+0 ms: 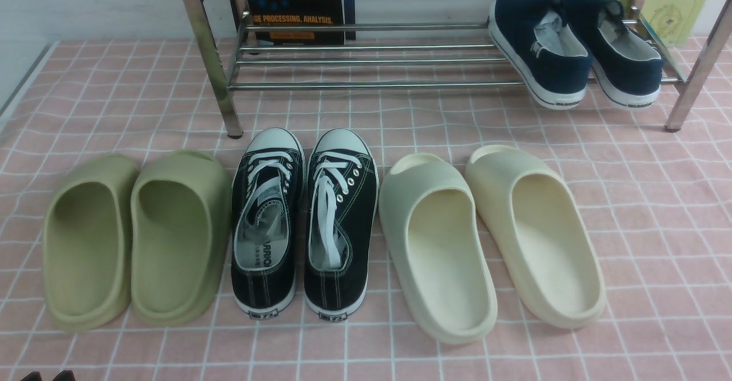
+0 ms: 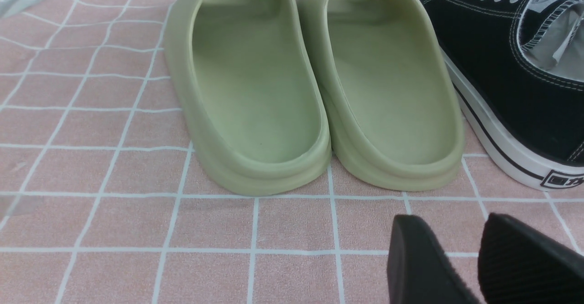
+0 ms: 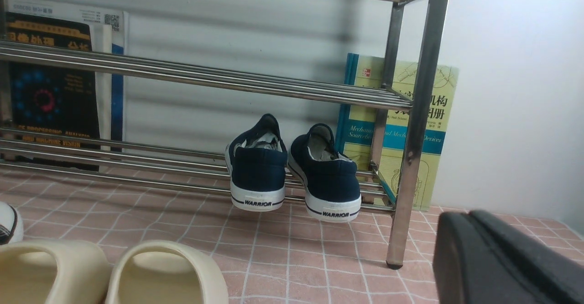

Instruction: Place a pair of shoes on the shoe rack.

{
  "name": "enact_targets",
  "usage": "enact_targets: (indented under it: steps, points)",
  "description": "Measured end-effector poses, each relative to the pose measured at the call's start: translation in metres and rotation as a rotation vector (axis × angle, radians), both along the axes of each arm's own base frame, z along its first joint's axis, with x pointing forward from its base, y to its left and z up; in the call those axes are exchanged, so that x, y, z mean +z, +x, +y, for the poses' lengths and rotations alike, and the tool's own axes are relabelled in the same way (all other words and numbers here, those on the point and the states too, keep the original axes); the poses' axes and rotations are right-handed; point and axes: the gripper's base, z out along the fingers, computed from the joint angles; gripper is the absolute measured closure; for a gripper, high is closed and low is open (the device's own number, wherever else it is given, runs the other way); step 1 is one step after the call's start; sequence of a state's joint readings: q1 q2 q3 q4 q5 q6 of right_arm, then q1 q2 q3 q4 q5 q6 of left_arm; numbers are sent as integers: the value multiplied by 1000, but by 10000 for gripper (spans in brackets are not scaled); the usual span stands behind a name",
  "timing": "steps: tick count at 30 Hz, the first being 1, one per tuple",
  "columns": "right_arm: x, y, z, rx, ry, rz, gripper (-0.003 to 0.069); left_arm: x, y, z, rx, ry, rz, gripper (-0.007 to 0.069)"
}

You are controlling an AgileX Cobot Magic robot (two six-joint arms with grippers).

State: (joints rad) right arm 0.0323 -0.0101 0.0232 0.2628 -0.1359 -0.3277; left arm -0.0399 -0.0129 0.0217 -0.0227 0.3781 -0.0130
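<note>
Worktop (image 1: 657, 209): pink checked cloth, carries all below; a bare strip runs between the row of footwear and the rack.

Rack (image 1: 366, 84): chrome tubes, far side of the worktop against the wall; its right front leg stands just beside the navy pair; two books lean behind it.

Cream slides (image 1: 440, 243): near row, right of centre; the closest obstacle on the right arm's side.

Green slides (image 1: 177, 238): near row, left end, just ahead of the left claw.

Black sneakers (image 1: 337, 209): near row, centre, toes toward the rack.

Shoes (image 1: 572, 66): navy pair, side by side on the lower tier at the rack's right end; long axis front to back, toes toward the wall, heels toward the robot and overhanging the front bar; judged placed, so the task looks all but done.

Right claw (image 3: 497, 258): clenched on nothing; the nearer arm; the shoes lie ahead of it, well apart, beyond open cloth; the leg is the one edge to mind; a pull straight back looks clear, provided it passes outside the cream slides.

Left claw (image 2: 458, 235): fingers parted, nothing between them; low over bare cloth, far from the shoes; judged to have no part in what remains.
</note>
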Motion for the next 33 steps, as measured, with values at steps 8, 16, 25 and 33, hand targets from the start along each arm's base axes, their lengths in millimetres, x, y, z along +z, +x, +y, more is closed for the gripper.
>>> enact_targets:
  steps: [8, 16, 25, 33]
  points:
    - [-28, 1, 8, 83, -16, 309, 656, 0, 0, 0, 0, 0, 0, 385]
    - [-43, -3, 10, 115, -83, 494, 649, 0, 0, 0, 0, 0, 0, 385]
    - [-42, -3, 10, 113, -88, 494, 638, 0, 0, 0, 0, 0, 0, 385]
    - [-43, -3, 7, 85, -171, 496, 629, 0, 0, 0, 0, 0, 0, 385]
